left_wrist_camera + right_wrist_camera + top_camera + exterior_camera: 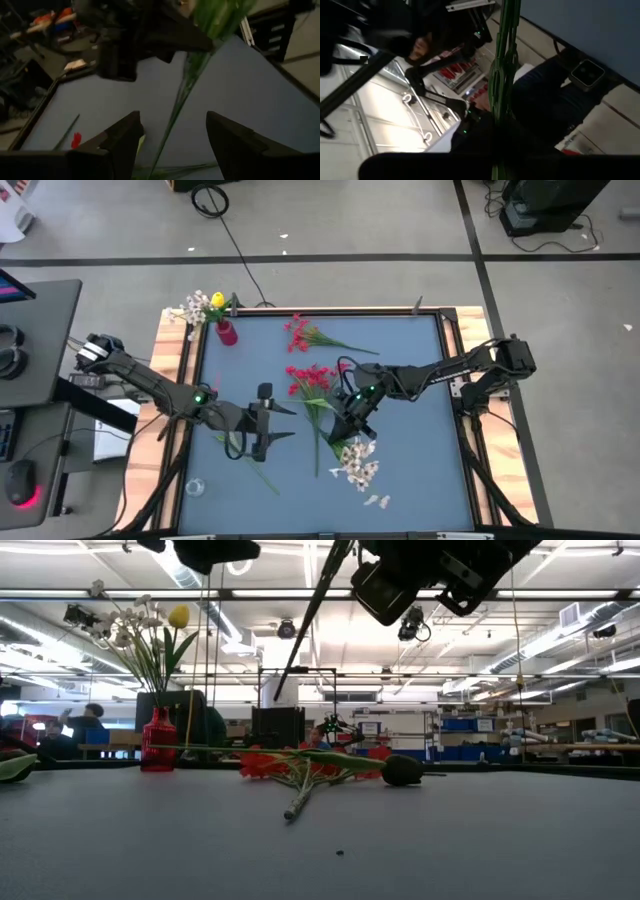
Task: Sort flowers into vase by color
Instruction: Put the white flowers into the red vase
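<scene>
High view: your R gripper (pixel 352 412) sits mid-table, fingers pinched shut on the stem of a white sprig (pixel 355 462), whose blossoms point toward the near edge, a bit right of centre. In the R wrist view that green stem (pixel 502 75) runs straight out from between the fingers. Your L gripper (pixel 266 420) is just left of it, near the table's middle, jaws wide and holding nothing; the L wrist view shows the stem (pixel 175 117) passing between the spread fingers (pixel 120 137) without clear contact. Red sprigs (pixel 312 378) lie flat at table centre, another red one (pixel 300 333) nearer the far edge. Red vase (pixel 226 331) stands at the far-left corner w/ white and yellow flowers (pixel 203 305) in it. A few of the held sprig's white blossoms (pixel 377 501) hang by the near edge. Low view: vase (pixel 158 740) upright, red sprigs (pixel 300 765) lying on the table.
</scene>
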